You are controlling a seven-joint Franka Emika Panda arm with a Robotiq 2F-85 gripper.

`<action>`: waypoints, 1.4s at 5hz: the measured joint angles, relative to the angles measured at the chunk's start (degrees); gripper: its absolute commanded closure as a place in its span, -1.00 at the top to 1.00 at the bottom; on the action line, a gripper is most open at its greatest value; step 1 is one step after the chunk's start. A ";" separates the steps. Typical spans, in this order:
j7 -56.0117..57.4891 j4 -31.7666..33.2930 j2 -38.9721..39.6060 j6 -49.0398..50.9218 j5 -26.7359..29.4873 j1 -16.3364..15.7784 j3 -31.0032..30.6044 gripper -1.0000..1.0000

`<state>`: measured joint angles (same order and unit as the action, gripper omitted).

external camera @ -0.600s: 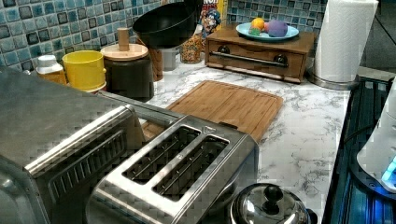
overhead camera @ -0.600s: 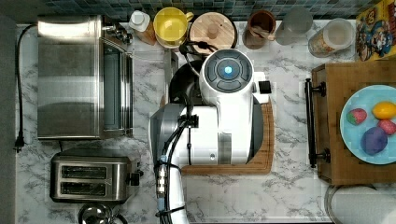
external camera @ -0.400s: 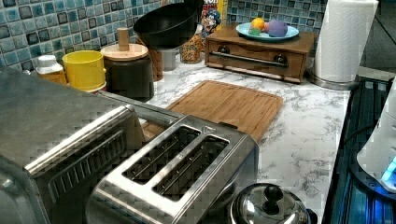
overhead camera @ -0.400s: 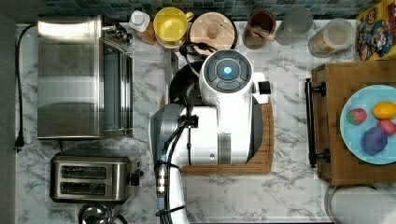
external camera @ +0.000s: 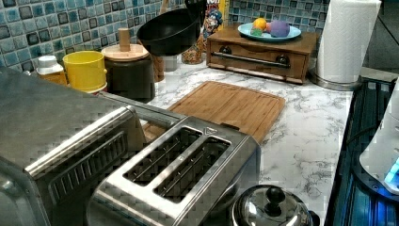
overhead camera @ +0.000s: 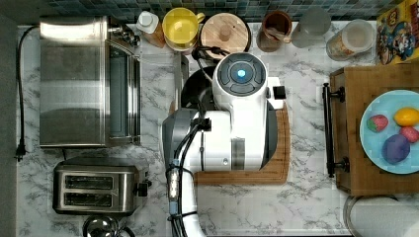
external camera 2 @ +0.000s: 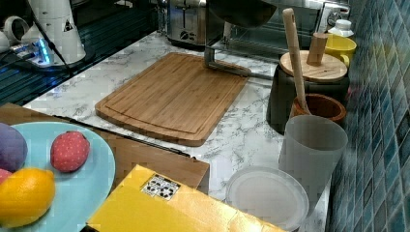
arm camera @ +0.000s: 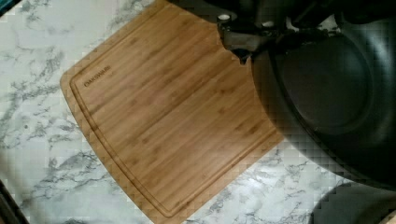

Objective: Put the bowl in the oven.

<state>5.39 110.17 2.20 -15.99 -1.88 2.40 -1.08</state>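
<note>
Bowl (external camera: 170,30) slightly lower than before, tilted, mouth seemingly facing oven (overhead camera: 89,81)

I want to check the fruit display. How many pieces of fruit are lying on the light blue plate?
4, all on the light blue plate in the top view: a lemon, a strawberry, a purple fruit, and a pink one partly cut off. None seem hidden.

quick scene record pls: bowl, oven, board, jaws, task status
bowl: black, lifted clear of the counter, tilted, held at its rim
oven: at the top view's left, door open and lying flat
board: bare, nothing on it
gripper: jaws shut on the bowl's rim
toaster: beside the oven, untouched
task status: bowl in the air, not yet in the oven
</note>
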 measured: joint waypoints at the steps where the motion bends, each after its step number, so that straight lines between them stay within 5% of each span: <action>1: 1.11 0.00 1.71 -4.36 3.39 -0.08 0.30 -1.00; 4: 17.22 0.06 6.47 -9.46 5.81 -0.10 -1.45 -1.00; 7: 19.02 -1.51 13.29 -16.41 5.97 -0.98 -5.36 -1.00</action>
<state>24.41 108.66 15.48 -32.40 4.09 1.43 -6.44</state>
